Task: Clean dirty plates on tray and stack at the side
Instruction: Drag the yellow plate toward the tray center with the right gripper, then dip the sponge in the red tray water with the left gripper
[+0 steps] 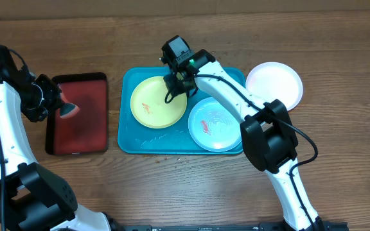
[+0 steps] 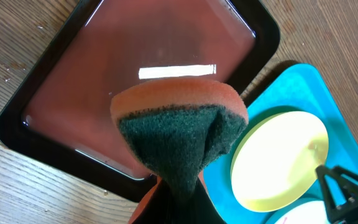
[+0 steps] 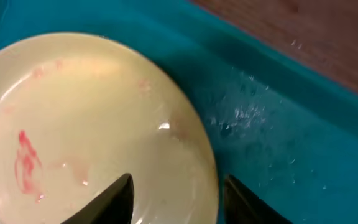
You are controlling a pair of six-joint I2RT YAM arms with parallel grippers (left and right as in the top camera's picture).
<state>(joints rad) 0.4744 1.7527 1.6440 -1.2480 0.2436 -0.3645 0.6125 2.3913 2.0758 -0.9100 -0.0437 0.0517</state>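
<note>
The yellow-green plate (image 1: 156,102) and the pale mint plate (image 1: 214,125), both red-smeared, are seen lying in the teal tray (image 1: 128,138); the white plate (image 1: 275,83) is set on the tabletop (image 1: 339,51) just beside the tray's right end. The right gripper (image 3: 176,199) is held with jaws partly open astride the yellow-green plate's rim, nothing clamped. The left gripper (image 1: 56,106) is held above the red tray (image 1: 82,131), jaws closed on a sponge (image 2: 179,130).

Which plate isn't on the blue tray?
The white plate: it sits on the table beside the tray, while the yellow plate and mint plate lie inside.
</note>
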